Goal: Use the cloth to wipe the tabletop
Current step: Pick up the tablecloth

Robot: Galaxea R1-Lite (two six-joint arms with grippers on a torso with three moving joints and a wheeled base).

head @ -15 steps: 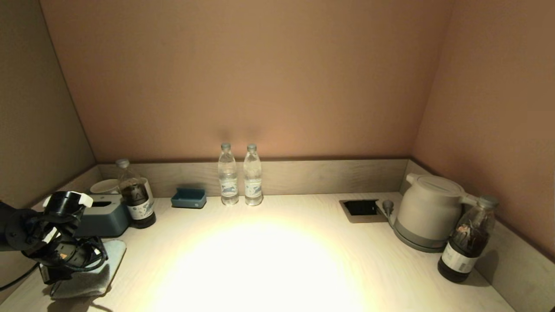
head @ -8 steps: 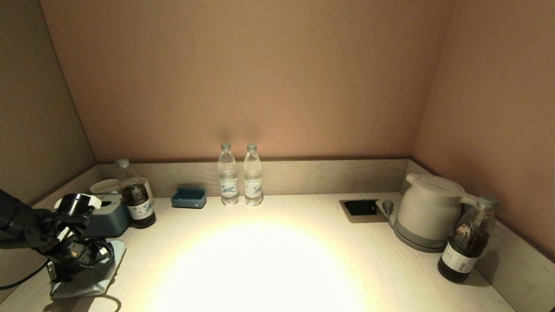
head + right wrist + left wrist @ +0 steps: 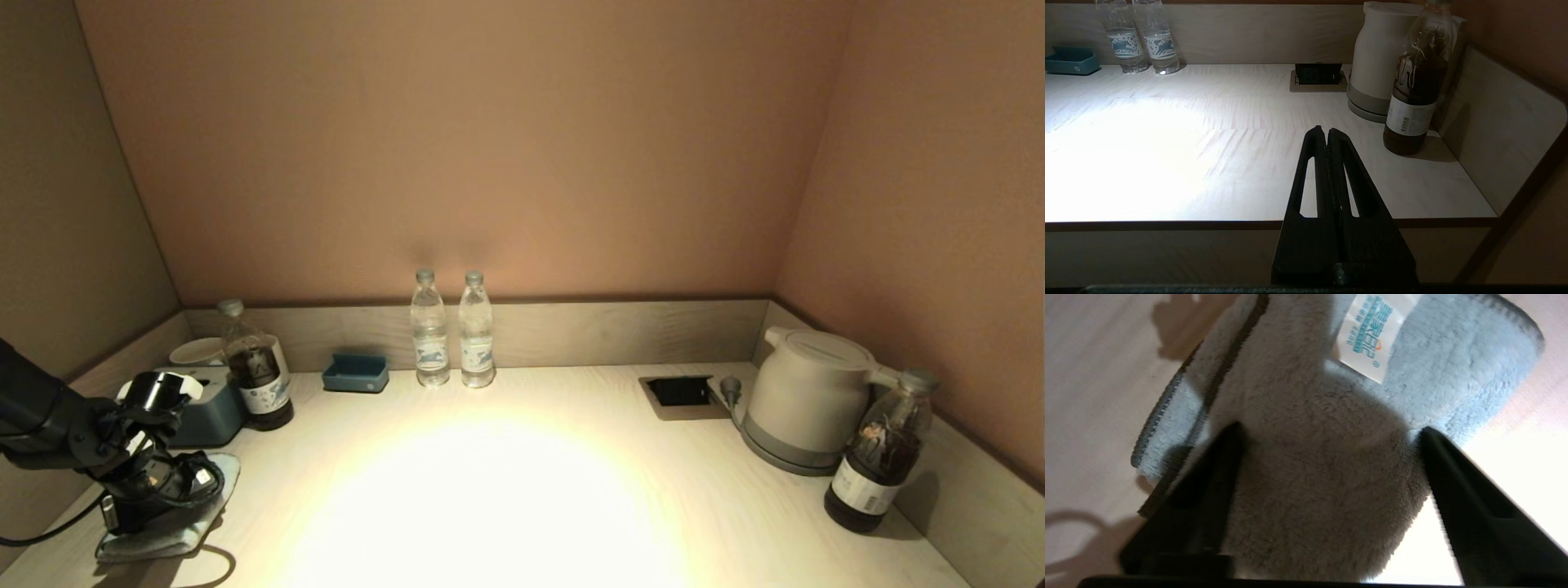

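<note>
Cloth [image 3: 167, 531], light-blue terry w/ a white tag [image 3: 1370, 335], is lying folded at the near-left corner of the tabletop [image 3: 522, 490], just in front of the dark tissue box [image 3: 208, 412]. Left gripper [image 3: 1327, 441] is sitting right over it, fingers [image 3: 1216, 482] spread wide & straddling the pile, not pinching yet. Judging by looks: soft, light, floppy, so it's likely bunching rather than sliding; best hold is prob. across the thick folded middle, pressing down while closing. Right gripper [image 3: 1327, 136] is waiting off the near-right edge, fingers pressed together, holding nothing. Further back: dark drink bottle [image 3: 257, 380] beside the box, teal tray [image 3: 355, 373], two water bottles [image 3: 453, 331] at the back rim, socket recess [image 3: 678, 392], kettle [image 3: 808, 400], 2nd dark bottle [image 3: 878, 449] on the right.
</note>
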